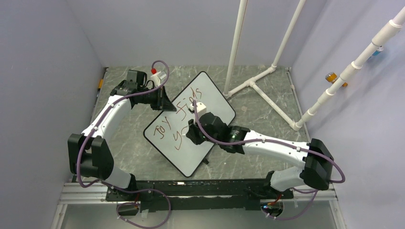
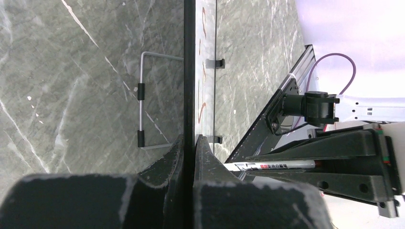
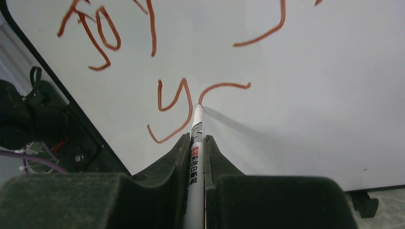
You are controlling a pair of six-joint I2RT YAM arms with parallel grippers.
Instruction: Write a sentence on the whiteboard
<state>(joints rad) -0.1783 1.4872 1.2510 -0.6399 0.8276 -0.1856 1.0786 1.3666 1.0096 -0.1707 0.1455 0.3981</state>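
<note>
The whiteboard [image 1: 191, 160] stands tilted in the middle of the table, propped on a wire stand [image 2: 141, 109]. My left gripper [image 1: 168, 106] is shut on its upper left edge; the left wrist view shows the board [image 2: 203, 71] edge-on between the closed fingers of this gripper [image 2: 194, 143]. My right gripper [image 1: 193, 131] is shut on a white marker [image 3: 196, 157], and the marker's tip touches the board [image 3: 310, 95]. The sentence [image 1: 174, 119] is in reddish-brown letters: "Joy" [image 3: 102, 40] above, then a "y" [image 3: 174, 102] and a curved stroke [image 3: 224, 87] ending at the tip.
A white pipe frame [image 1: 258, 86] stands on the marble-patterned table at the back right. Pale walls close in on the left, back and right. A metal rail [image 1: 191, 191] holding the arm bases runs along the near edge.
</note>
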